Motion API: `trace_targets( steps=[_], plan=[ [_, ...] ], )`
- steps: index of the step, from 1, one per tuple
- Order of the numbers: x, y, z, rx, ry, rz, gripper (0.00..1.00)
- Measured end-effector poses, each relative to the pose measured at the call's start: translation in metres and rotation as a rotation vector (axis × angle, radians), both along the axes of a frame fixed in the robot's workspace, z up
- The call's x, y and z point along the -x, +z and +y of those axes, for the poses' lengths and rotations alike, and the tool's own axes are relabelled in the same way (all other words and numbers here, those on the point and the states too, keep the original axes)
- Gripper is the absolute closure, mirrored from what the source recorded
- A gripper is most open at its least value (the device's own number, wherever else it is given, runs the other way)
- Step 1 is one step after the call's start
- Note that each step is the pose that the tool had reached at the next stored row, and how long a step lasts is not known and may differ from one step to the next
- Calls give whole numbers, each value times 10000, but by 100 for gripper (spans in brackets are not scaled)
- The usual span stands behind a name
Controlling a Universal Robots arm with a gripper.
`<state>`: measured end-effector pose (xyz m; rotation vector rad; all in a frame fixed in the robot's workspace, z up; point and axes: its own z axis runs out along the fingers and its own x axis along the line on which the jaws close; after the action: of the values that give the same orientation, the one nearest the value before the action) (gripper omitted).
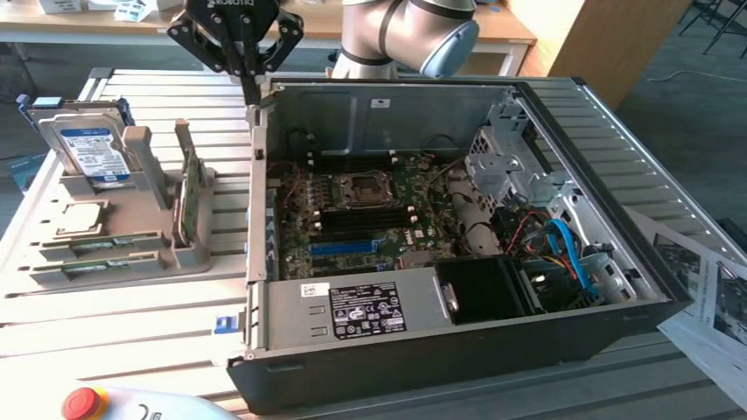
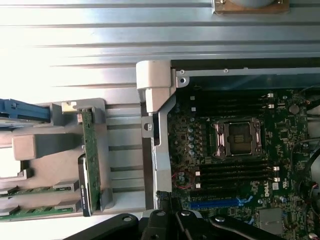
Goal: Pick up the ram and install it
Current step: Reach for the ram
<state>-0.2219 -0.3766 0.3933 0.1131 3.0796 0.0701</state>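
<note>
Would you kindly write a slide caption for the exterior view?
Arm, jaws shut, at the open case's corner; ram sticks lie in the tray at the exterior view's left.

A grey slatted metal table (image 1: pixel 129 328) lies in bright light. In the exterior view a wooden desk (image 1: pixel 508 31) stands at 12 o'clock and dark floor (image 1: pixel 701 105) at 2 o'clock
</note>
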Motion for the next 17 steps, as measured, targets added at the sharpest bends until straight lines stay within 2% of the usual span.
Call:
trace_targets(
  steps=[17],
  plan=[
    [258, 0, 74, 0, 7, -136, 89]
  ],
)
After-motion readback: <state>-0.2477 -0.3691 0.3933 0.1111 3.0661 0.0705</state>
